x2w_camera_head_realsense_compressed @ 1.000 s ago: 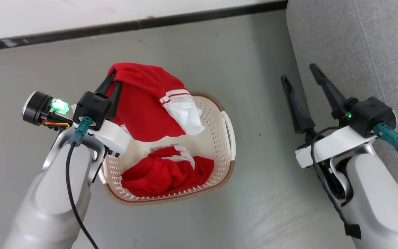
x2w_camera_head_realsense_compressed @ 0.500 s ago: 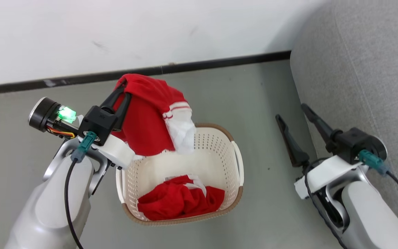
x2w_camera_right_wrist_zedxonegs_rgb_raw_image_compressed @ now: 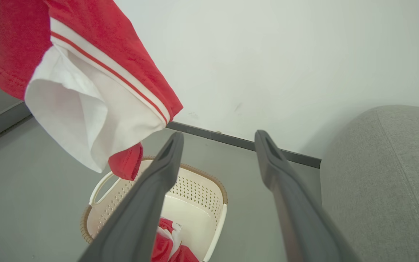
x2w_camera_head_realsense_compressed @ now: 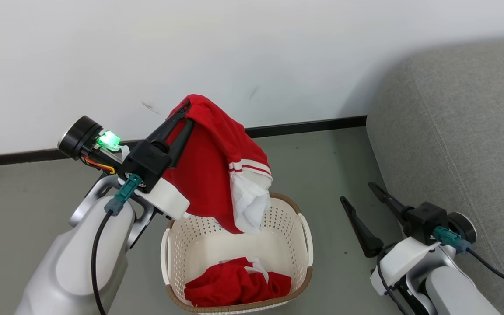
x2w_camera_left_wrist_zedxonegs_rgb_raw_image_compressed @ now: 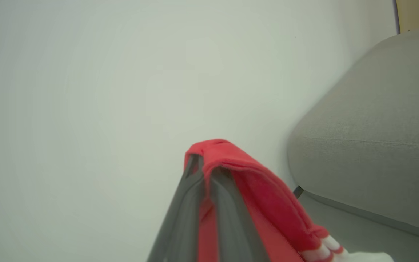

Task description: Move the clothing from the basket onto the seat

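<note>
Clothing (x2w_camera_head_realsense_compressed: 210, 175) in red, with a white stripe-trimmed section, hangs from the left pincer (x2w_camera_head_realsense_compressed: 185, 108), whose two fingers are clamped together on the top fold. It is held up above the basket (x2w_camera_head_realsense_compressed: 308, 245), which stands on the grey floor (x2w_camera_head_realsense_compressed: 15, 218), and its lowest corner dangles at the rim. A second red piece (x2w_camera_head_realsense_compressed: 234, 288) lies crumpled on the basket's bottom. The right pincer (x2w_camera_head_realsense_compressed: 357, 192) is spread wide and holds nothing, between the basket and the grey seat (x2w_camera_head_realsense_compressed: 453, 131)

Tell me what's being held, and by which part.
The left gripper pinches a red garment by a fold at its top; the rest hangs down. The right gripper is open, holding nothing.
</note>
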`<state>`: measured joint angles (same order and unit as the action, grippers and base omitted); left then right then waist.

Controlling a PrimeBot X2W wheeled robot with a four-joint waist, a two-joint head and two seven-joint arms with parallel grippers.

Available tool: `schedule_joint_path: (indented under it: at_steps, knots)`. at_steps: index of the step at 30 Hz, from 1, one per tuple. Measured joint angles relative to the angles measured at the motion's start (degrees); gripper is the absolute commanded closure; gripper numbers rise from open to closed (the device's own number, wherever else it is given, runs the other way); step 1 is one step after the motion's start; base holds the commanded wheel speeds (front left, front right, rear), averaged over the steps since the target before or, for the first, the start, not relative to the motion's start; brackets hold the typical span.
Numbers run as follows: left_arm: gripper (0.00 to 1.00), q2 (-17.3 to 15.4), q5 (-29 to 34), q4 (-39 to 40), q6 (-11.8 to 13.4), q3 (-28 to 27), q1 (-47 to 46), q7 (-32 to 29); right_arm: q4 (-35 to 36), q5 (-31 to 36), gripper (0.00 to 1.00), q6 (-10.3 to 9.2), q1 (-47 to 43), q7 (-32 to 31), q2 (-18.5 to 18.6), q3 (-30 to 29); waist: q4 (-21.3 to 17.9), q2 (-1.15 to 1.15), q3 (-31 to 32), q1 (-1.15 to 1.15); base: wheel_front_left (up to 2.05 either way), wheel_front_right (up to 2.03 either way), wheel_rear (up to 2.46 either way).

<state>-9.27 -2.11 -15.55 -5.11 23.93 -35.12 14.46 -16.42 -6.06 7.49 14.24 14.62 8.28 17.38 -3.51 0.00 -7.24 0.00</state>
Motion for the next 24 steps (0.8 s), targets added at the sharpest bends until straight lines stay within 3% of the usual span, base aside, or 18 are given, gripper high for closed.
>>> schedule_joint_path:
  at_steps: [13, 24]
  knots:
    - [1.0, 0.73, -1.33, 5.21, -1.11, 2.96, 0.0, -1.36, -2.92, 2.36, 0.0, 0.0, -1.07, -0.01, 2.31, 0.35, 0.52, 0.0, 5.36, 0.0, 0.0, 0.0, 0.0]
    - [1.0, 1.54, -1.9, 9.9, -1.2, 5.56, 0.05, -4.57, -7.69, 7.22, 0.0, 0.01, 0.34, 0.0, 2.4, 6.81, 1.6, 0.0, 7.87, 0.0, 0.0, 0.0, 0.0]
